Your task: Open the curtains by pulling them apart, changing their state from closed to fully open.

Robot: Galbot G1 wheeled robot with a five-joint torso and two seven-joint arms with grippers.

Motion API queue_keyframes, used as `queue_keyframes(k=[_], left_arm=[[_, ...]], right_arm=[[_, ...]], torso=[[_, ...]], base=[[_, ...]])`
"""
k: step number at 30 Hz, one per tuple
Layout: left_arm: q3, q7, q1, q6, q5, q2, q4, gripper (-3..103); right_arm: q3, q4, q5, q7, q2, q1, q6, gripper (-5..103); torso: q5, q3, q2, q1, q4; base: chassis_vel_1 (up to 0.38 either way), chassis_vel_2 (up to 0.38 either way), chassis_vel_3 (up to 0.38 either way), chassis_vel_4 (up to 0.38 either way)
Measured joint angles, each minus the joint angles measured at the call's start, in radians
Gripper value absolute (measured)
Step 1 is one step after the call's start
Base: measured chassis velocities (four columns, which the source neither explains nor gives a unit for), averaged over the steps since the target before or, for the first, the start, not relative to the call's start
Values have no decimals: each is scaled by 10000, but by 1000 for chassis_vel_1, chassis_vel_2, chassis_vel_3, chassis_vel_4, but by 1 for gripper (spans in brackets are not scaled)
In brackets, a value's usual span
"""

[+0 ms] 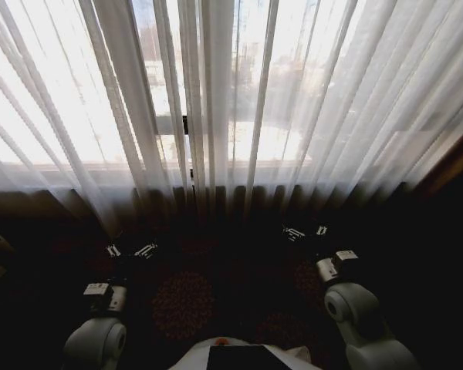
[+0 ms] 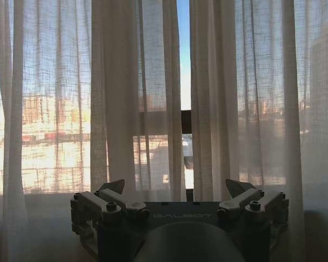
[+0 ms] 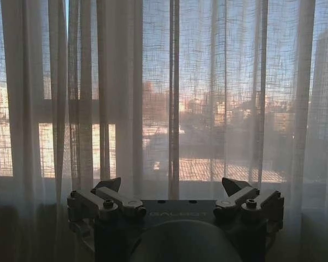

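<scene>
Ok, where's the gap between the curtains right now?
In the head view the gap sits slightly left of centre, where the two curtains meet, ahead of the left gripper and open right gripper. The left wrist view shows it dead ahead.

Strong backlight through curtains [image 1: 309, 92], glare (upper left), floor in shadow

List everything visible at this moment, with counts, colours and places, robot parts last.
curtains: two, sheer white, hanging across the window, nearly closed with a narrow gap between them
window frame bar: one, dark, seen through the gap
carpet: one, dark patterned, on the floor below the curtains
left gripper: one, grey, low and short of the curtains, open, touching nothing
right gripper: one, grey, low and short of the curtains, open, touching nothing
</scene>
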Motion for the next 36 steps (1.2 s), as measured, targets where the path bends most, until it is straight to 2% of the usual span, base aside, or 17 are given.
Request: queue_keyframes(k=[12, 20, 36], left_arm=[[-6, 22, 58, -182, 16, -6, 44, 100], [12, 37, 56, -206, 41, -16, 82, 100], [-19, 232, 79, -388, 76, -33, 202, 100]], right_arm=[[23, -75, -8, -102, -9, 5, 25, 100], [19, -101, -21, -115, -3, -4, 44, 100], [-49, -144, -139, -163, 15, -2, 65, 100]], torso=[[0, 0, 0, -1, 0], [0, -2, 3, -3, 0], [2, 0, 0, 1, 0]], base=[[0, 0, 0, 0], [-96, 116, 103, -106], [-274, 282, 291, -285]])
